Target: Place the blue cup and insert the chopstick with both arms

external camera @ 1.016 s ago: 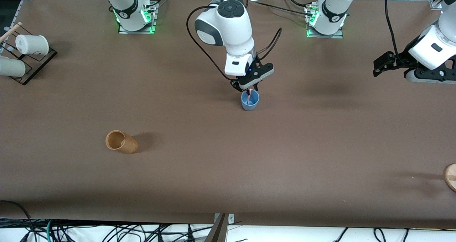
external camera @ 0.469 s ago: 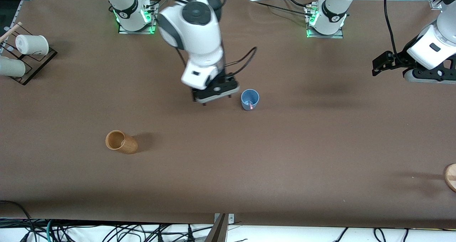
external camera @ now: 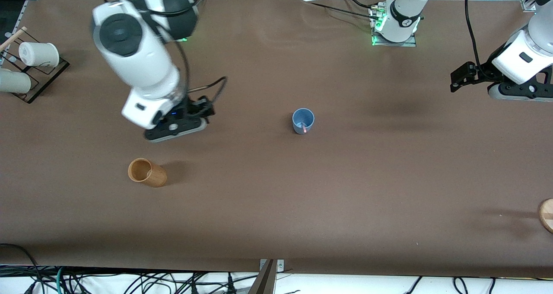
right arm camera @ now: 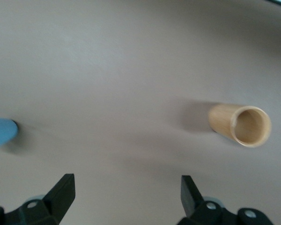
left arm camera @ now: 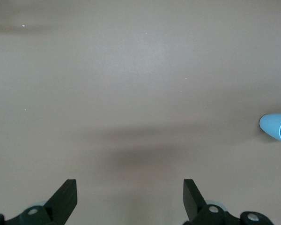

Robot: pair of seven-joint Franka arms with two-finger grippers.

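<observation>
The blue cup (external camera: 303,121) stands upright mid-table, with the pale-pink chopstick (external camera: 305,129) inside it and leaning on its rim. My right gripper (external camera: 175,129) is open and empty, up over bare table between the blue cup and a tan cup. Its wrist view shows open fingers (right arm camera: 61,190), the blue cup (right arm camera: 1,132) at the picture's edge and the tan cup (right arm camera: 241,124). My left gripper (external camera: 516,91) waits open and empty over the left arm's end of the table. Its fingers (left arm camera: 65,194) stand wide apart, with the blue cup (left arm camera: 275,127) at the picture's edge.
A tan wooden cup (external camera: 147,172) stands upright, nearer to the front camera, toward the right arm's end. White cups (external camera: 38,54) sit on a black rack (external camera: 41,84) at that end. A round wooden piece (external camera: 546,215) shows at the left arm's end.
My right gripper has let go of the chopstick, which now stands in the blue cup, and has moved away toward the right arm's end. The left arm has barely moved.
</observation>
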